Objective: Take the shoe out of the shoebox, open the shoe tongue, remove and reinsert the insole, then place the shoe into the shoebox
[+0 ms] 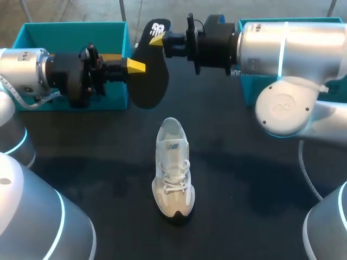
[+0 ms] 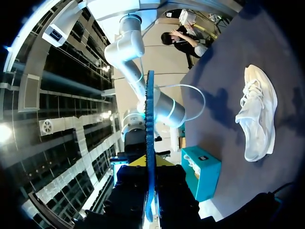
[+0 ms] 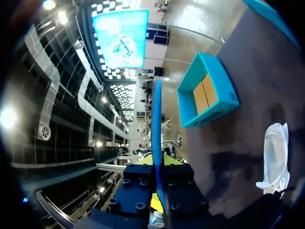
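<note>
Left gripper (image 1: 136, 66): clamped on black insole (image 1: 152, 86), held edge-up in the air
Right gripper (image 1: 157, 39): clamped on same insole's far end
Shoe (image 1: 173, 168): upright on table (image 1: 244, 189), well below insole; shoebox (image 1: 76, 32) behind left gripper

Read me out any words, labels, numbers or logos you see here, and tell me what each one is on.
On the insole: a white logo mark near its far end; no words can be read.
On the shoe: a small label on the tongue, too small to read.
On the teal shoebox: a small dark sticker, too blurred to read.
No quotable text or number is legible.
</note>
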Robot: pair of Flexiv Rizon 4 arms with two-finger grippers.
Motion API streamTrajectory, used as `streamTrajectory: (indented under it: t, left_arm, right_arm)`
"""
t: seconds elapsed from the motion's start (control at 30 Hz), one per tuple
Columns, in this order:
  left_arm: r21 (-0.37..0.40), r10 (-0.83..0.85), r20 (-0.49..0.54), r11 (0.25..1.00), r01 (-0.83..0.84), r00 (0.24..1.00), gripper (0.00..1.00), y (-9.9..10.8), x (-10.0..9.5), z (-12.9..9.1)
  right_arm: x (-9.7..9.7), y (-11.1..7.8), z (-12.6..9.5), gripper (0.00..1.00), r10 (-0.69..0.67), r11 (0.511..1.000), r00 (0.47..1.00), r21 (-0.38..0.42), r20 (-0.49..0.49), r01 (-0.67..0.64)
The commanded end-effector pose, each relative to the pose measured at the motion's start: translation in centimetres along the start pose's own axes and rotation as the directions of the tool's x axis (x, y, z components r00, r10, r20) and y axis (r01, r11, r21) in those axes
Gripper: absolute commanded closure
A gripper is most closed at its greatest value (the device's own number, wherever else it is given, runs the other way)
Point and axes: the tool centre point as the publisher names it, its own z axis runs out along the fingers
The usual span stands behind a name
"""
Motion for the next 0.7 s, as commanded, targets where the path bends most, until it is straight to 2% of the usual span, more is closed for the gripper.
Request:
streamTrajectory:
  t: [0.03, 0.27, 0.43, 0.7]
  left_arm:
    - [0.012, 0.008, -0.005, 1.0, -0.008, 1.0, 1.0, 0.1, 0.0, 0.0]
    - [0.029, 0.002, -0.006, 1.0, -0.002, 1.0, 1.0, -0.3, -0.3, -0.5]
    - [0.031, -0.005, -0.011, 1.0, 0.005, 1.0, 1.0, -0.4, -0.4, -0.7]
    - [0.028, -0.014, -0.013, 1.0, 0.015, 1.0, 1.0, -0.3, -0.3, -0.7]
  right_arm:
    - [-0.7, -0.8, -1.3, 0.0, -0.015, 1.0, 1.0, -0.026, 0.0, 0.015]
    - [-1.4, -1.5, -4.6, 0.0, -0.086, 0.996, 0.996, -0.026, -0.029, 0.085]
    - [-1.5, -1.9, -6.8, 0.0, -0.121, 0.992, 0.989, 0.017, -0.082, 0.123]
    - [-1.4, -0.8, -9.5, 0.0, -0.178, 0.98, 0.972, 0.066, -0.154, 0.189]
